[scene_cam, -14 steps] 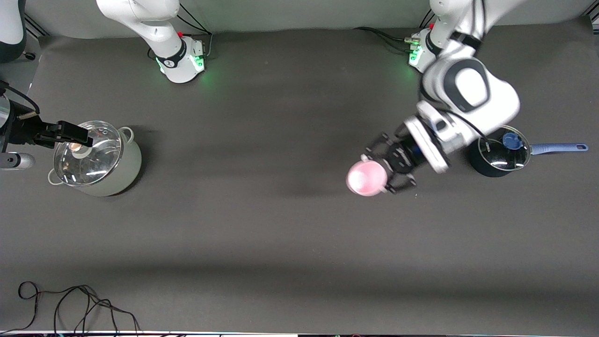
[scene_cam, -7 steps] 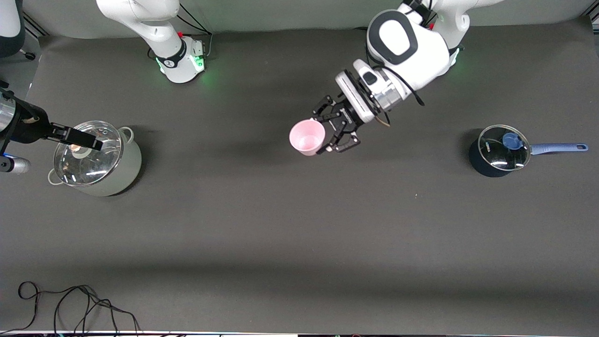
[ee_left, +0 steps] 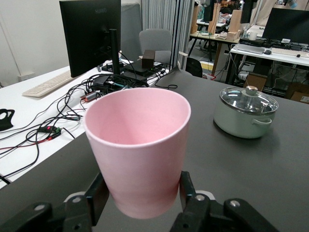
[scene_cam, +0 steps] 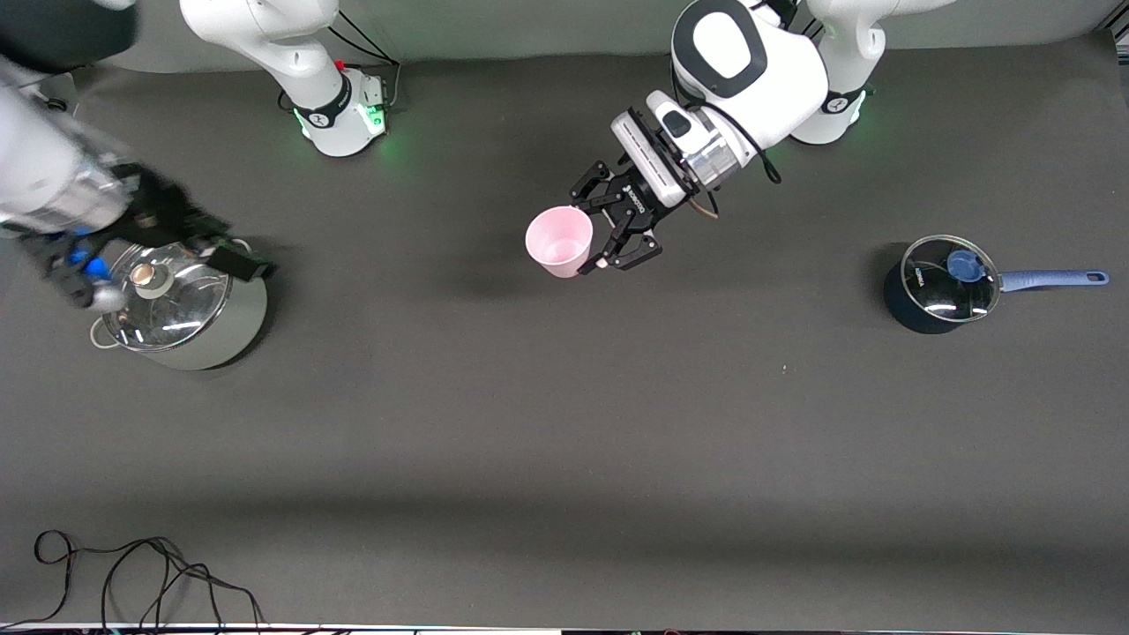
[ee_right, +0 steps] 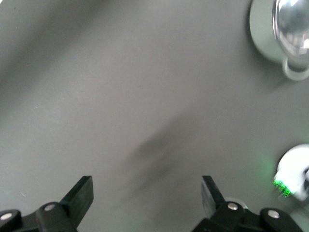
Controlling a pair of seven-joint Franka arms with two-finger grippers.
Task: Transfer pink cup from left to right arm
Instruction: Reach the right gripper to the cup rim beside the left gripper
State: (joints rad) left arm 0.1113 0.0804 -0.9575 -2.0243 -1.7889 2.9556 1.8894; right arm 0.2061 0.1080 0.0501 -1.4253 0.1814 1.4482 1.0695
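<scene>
Over the middle of the table, toward the arms' bases, the left gripper [scene_cam: 609, 238] grasps the pink cup [scene_cam: 559, 241] in the air, its black fingers [ee_left: 96, 195] clamped on the lower wall on both sides. The cup's long axis is tilted, its open mouth facing partly up toward the front camera, its base down toward the table. It lies on the side of the left gripper that faces the right arm's end of the table.

The right gripper [scene_cam: 231, 257] hangs above the lidded pot [scene_cam: 181, 306] at that end, well apart from the cup, fingers [ee_right: 79, 193] spread wide with nothing between them (only bare table shows in the gap). The hand-over likely turns on this gap: the right gripper would have to cross toward the centre and meet the cup's free upper wall, above the left fingers, likely from the side.

Counted: one pink cup, one pale green pot with a glass lid, one dark saucepan [scene_cam: 942, 284] with a blue handle at the left arm's end, two arms, two grippers, one loose black cable [scene_cam: 141, 573] at the table's near edge.
</scene>
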